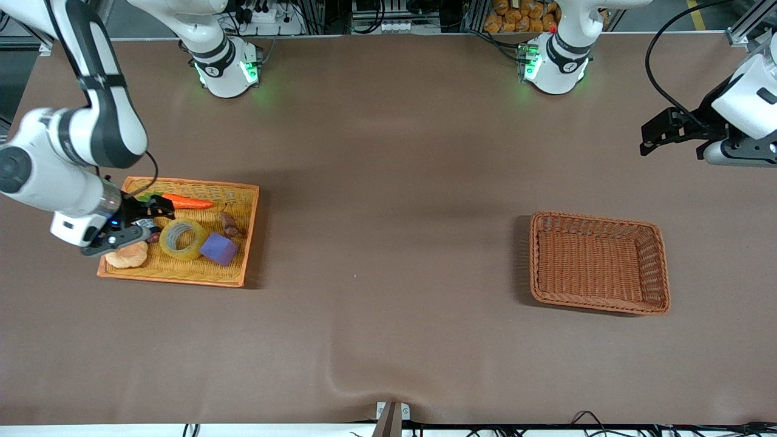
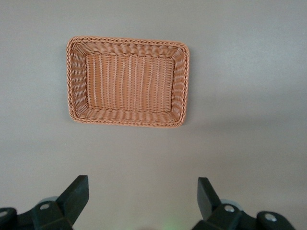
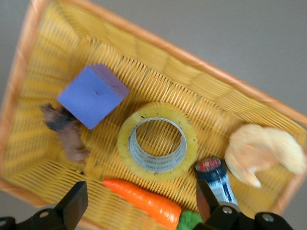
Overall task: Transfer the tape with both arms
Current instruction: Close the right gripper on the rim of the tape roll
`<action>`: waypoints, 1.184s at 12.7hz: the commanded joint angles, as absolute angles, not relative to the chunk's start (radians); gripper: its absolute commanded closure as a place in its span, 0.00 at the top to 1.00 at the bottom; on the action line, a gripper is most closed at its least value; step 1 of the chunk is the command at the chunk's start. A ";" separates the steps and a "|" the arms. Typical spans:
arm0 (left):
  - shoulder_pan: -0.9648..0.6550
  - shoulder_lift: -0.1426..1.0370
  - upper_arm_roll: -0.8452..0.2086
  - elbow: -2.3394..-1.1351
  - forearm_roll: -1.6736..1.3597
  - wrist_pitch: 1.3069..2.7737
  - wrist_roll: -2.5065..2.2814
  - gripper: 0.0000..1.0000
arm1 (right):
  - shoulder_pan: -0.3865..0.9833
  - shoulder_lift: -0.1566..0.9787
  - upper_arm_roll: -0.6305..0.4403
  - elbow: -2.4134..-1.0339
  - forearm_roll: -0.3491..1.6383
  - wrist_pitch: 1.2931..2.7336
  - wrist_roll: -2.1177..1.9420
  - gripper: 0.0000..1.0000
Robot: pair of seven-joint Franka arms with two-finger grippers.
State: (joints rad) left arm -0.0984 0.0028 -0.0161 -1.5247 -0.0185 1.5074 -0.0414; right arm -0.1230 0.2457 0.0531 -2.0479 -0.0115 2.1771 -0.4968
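Right arm (image 1: 73, 139): extended toward its own end of the table, wrist angled downward, right gripper (image 1: 145, 221) apparently low, jaws fully apart. Left arm (image 1: 749, 100): waiting, raised, left gripper (image 1: 658, 135) with fingers (image 2: 72, 197) spread wide.

Glossy translucent tape (image 3: 158, 140), woven wicker tray (image 3: 158, 57), matt brown table (image 1: 388, 243)

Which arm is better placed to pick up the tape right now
The right arm. Its open right gripper is over the yellow tray, beside the tape. The open left gripper waits up by the brown basket.
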 commanded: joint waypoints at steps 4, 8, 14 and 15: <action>-0.089 -0.003 -0.020 -1.522 -0.032 1.494 -0.023 1.00 | -0.121 0.311 0.063 -2.186 -0.012 2.463 -0.658 1.00; -0.089 -0.002 -0.020 -1.522 -0.032 1.494 -0.023 1.00 | -0.109 0.313 0.063 -2.204 -0.012 2.471 -0.660 1.00; -0.087 0.000 -0.018 -1.523 -0.032 1.493 -0.023 1.00 | -0.109 0.368 0.061 -2.249 -0.012 2.609 -0.664 0.93; -0.087 0.002 -0.018 -1.523 -0.032 1.493 -0.023 1.00 | -0.109 0.368 0.061 -2.250 -0.012 2.609 -0.661 0.78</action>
State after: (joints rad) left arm -0.0971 0.0028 -0.0157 -1.5261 -0.0185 1.5074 -0.0414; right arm -0.1055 0.3659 0.0610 -2.2452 -0.0112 2.5966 -0.6541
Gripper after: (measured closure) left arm 0.000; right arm 0.062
